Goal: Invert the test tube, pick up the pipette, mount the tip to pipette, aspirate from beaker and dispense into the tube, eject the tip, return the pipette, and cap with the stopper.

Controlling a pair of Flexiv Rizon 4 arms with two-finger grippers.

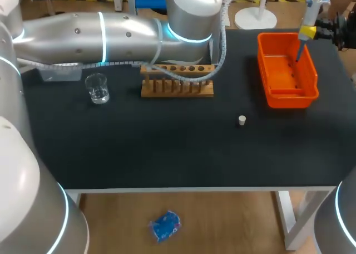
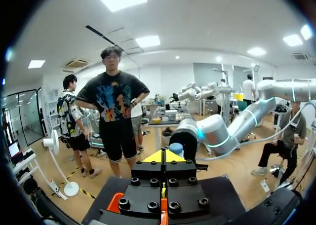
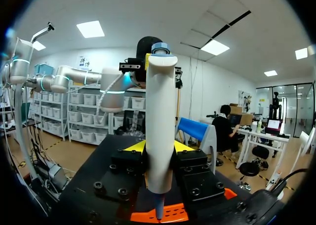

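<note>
Right claw (image 3: 159, 147): clamped on the upright pipette (image 3: 160, 116).
Pipette's lower end: above the orange bin (image 1: 286, 92) beneath the claw; too small to tell whether a tip is mounted.
Left claw (image 2: 165, 156): yellow tips together; visible at the top edge of the head view.

Front half of desk (image 1: 167, 154) found open; one obstacle noted: stopper (image 1: 242, 120), right of centre. Rear left and centre overhung by left arm (image 1: 100, 37). Beaker (image 1: 97, 88) and rack (image 1: 177, 80) stood just before it, clear gap left between them. Rear right taken up by orange tray (image 1: 278, 101). Space above tray blocked by pipette (image 1: 308, 14) clamped in right tool (image 1: 318, 31).
</note>
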